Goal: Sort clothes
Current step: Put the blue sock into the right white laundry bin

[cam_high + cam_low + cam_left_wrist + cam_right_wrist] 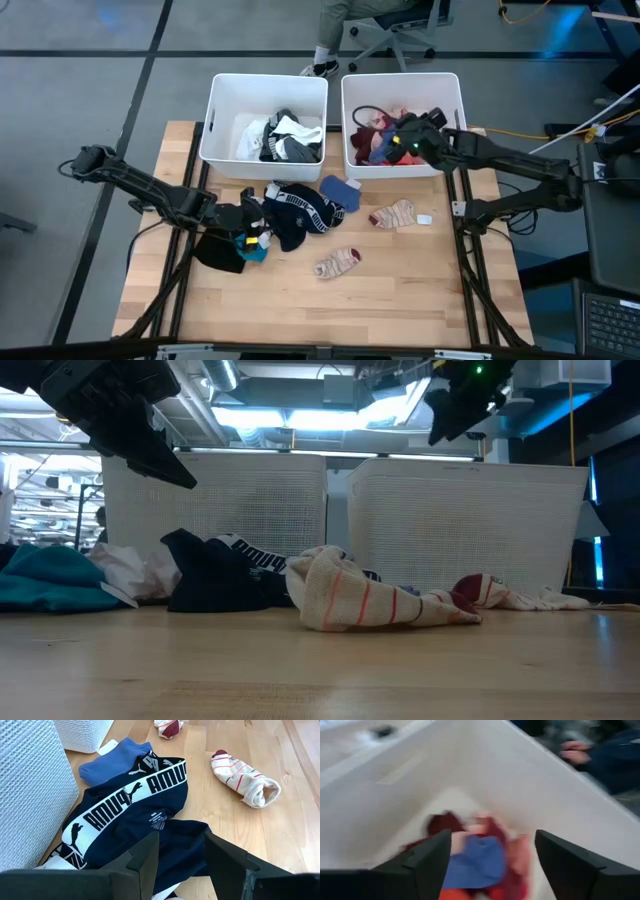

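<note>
1. The left gripper hovers low over the dark heap at the table's left-centre, fingers apart and holding nothing. Directly ahead of it, just past the fingertips, lies the soft navy garment with a white lettered waistband.
2. That waistband runs slantwise, from near the left-hand white rectangular plastic bin out toward the table's middle, so the fingers would have to straddle it across the band, not along it.
3. The right gripper hangs above the right-hand white plastic bin, jaws spread wide and empty. Beneath it, inside the bin, sits a jumble of red, blue and pink fabric; the wrist view is smeared, so I judge the cloth to be lying loose rather than hanging from a finger.
4. Still loose on the table: a small blue cloth, a cream sock with red stripes and a second striped sock.
5. The left arm is far nearer the navy garment; the second striped sock lies closer to the right arm.
</note>
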`<state>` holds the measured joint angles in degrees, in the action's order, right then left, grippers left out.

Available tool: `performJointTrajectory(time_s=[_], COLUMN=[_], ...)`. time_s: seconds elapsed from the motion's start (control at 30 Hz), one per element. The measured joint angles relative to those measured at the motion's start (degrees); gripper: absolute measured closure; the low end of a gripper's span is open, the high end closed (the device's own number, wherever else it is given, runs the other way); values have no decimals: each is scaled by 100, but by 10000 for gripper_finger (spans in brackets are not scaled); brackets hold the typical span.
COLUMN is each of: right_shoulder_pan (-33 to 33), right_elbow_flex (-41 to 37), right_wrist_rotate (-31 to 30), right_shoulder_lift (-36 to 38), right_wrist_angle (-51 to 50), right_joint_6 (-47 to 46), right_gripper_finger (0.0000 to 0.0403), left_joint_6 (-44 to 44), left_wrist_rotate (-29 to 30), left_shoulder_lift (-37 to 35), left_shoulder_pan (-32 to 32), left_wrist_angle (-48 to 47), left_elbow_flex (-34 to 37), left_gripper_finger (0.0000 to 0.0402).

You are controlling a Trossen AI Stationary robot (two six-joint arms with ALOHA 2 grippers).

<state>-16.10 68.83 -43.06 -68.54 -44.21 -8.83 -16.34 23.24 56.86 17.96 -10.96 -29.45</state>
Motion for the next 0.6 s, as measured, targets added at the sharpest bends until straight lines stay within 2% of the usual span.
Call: performJointTrajectory(time_s=[0.17, 0.3, 0.6], right_shoulder_pan=[167, 659, 2108], right_elbow_flex=[303, 383, 239], right_wrist_rotate=[1460, 2176, 1927], right_shoulder_lift=[8, 12, -261], right_wrist_angle=[-94, 7, 161], right_joint_6=[-431, -716, -761], right_gripper_finger=[98, 99, 104], left_joint_6=[-15, -20, -42], left_wrist_rotate=[0, 1, 2], left_shoulder_lift=[0, 0, 0], left_shoulder_pan=[1, 2, 2], left_wrist_angle=[0, 0, 0], left_elbow_flex=[0, 0, 0], left_gripper_finger=[258, 258, 258])
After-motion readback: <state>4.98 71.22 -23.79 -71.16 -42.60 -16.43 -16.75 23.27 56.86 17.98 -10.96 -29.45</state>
